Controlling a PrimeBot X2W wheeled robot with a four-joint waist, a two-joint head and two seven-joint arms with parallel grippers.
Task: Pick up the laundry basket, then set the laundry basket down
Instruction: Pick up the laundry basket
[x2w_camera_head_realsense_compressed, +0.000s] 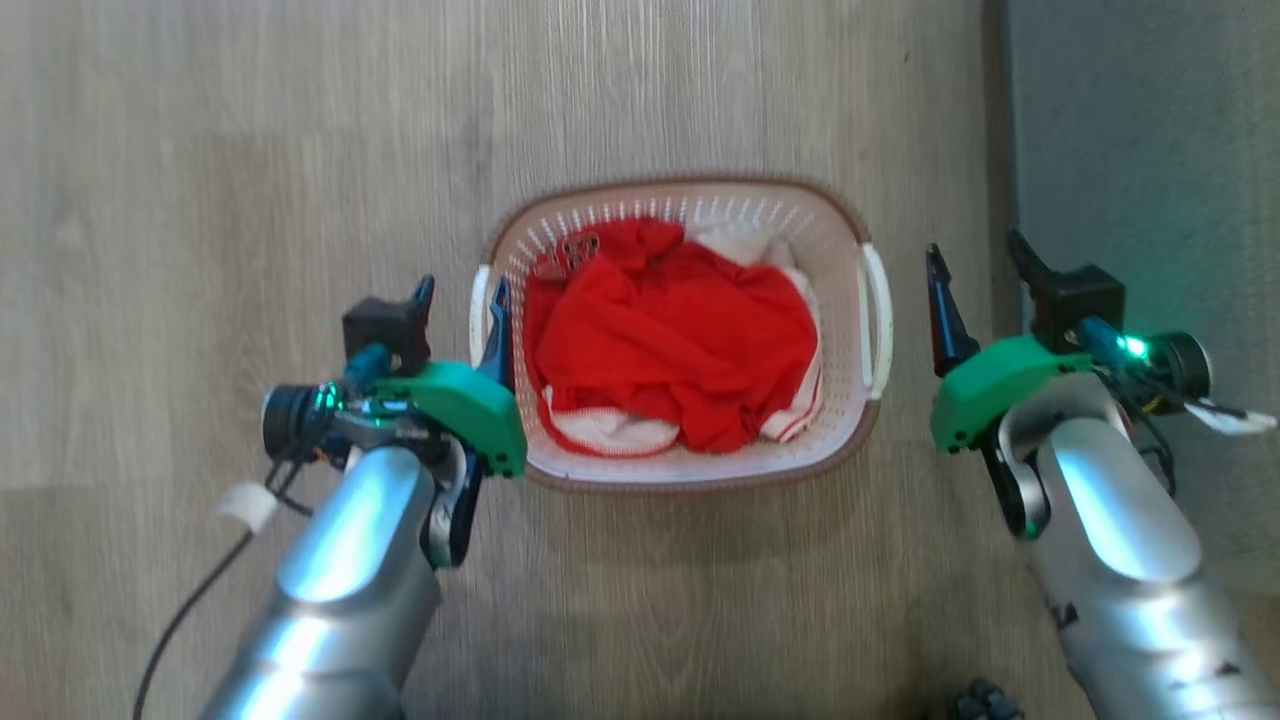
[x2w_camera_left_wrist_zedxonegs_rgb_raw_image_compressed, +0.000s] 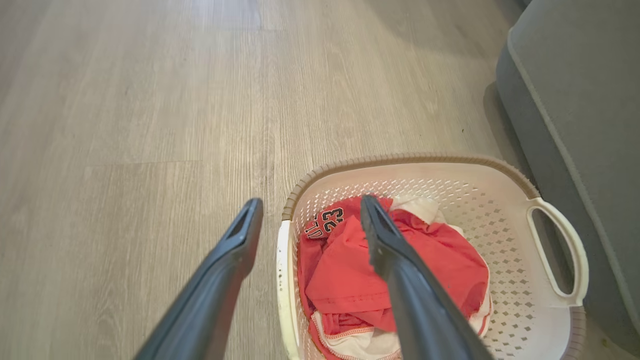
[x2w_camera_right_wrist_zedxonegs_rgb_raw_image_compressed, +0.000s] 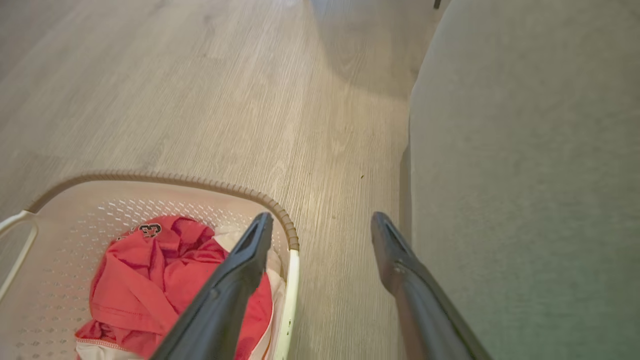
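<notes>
Head view: laundry basket (x2w_camera_head_realsense_compressed: 690, 187) on floor (x2w_camera_head_realsense_compressed: 200, 150), unlifted.
Grippers: my left gripper (x2w_camera_head_realsense_compressed: 462, 295) gapes astride handle (x2w_camera_head_realsense_compressed: 478, 305); right gripper (x2w_camera_head_realsense_compressed: 975, 250) gapes alongside.
Pending: everything.

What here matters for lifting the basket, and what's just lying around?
For the job: laundry basket, left gripper open astride its rim, right gripper open beside it.
Lying about: red clothes in the basket, grey furniture, wooden floor.

White basket (x2w_camera_head_realsense_compressed: 840, 300) w/ brown rim (x2w_camera_head_realsense_compressed: 690, 182)
</notes>
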